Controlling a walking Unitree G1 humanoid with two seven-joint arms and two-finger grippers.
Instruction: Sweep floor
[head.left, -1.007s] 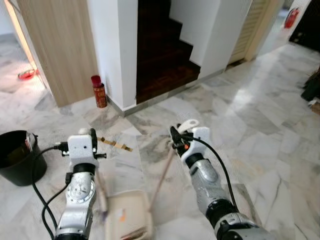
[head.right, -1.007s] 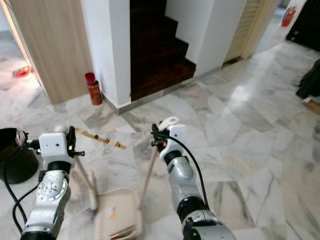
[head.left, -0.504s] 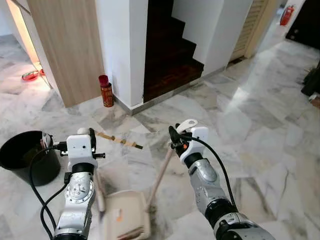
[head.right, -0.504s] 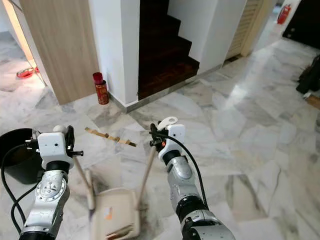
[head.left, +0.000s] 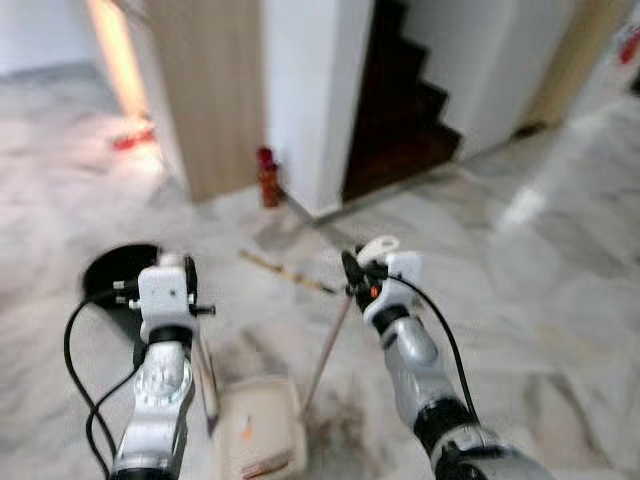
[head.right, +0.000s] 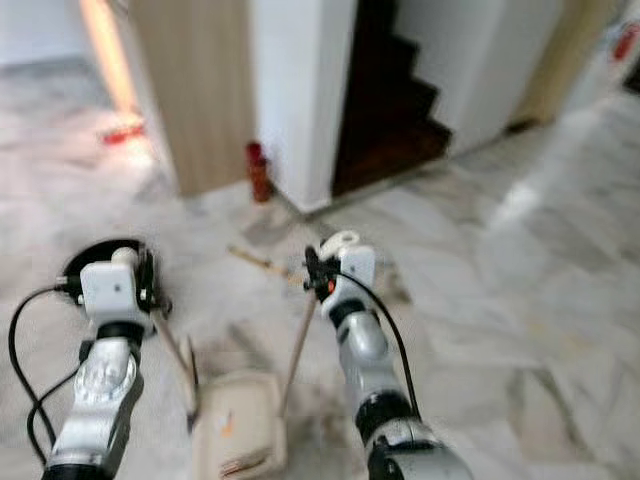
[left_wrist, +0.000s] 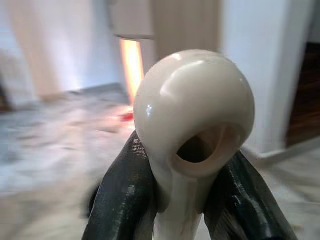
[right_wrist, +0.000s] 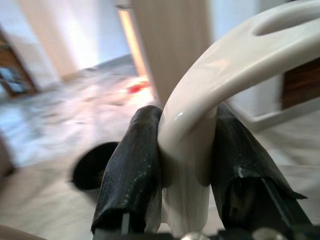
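Observation:
My left gripper (left_wrist: 187, 165) is shut on the cream round-ended handle (left_wrist: 192, 100) of a broom. The cream dustpan (head.left: 258, 440) rests on the marble floor between my arms, with a little debris in it. My right gripper (right_wrist: 185, 145) is shut on the cream hooked top (right_wrist: 235, 55) of the dustpan's handle, which slants down to the dustpan's edge. A thin strip of brown debris (head.left: 285, 272) lies on the floor ahead of both grippers. The head views are blurred.
A black bucket (head.left: 118, 272) stands on the floor at the left, behind my left arm. A red can (head.left: 266, 177) stands at the foot of a white pillar (head.left: 310, 90). Dark stairs (head.left: 405, 120) lie beyond it, and a wooden panel (head.left: 205, 90) stands to the left.
The camera has swung to the left and the picture has blurred; pillar, can and bucket now sit further right. Both grippers keep hold of their handles in the same pose.

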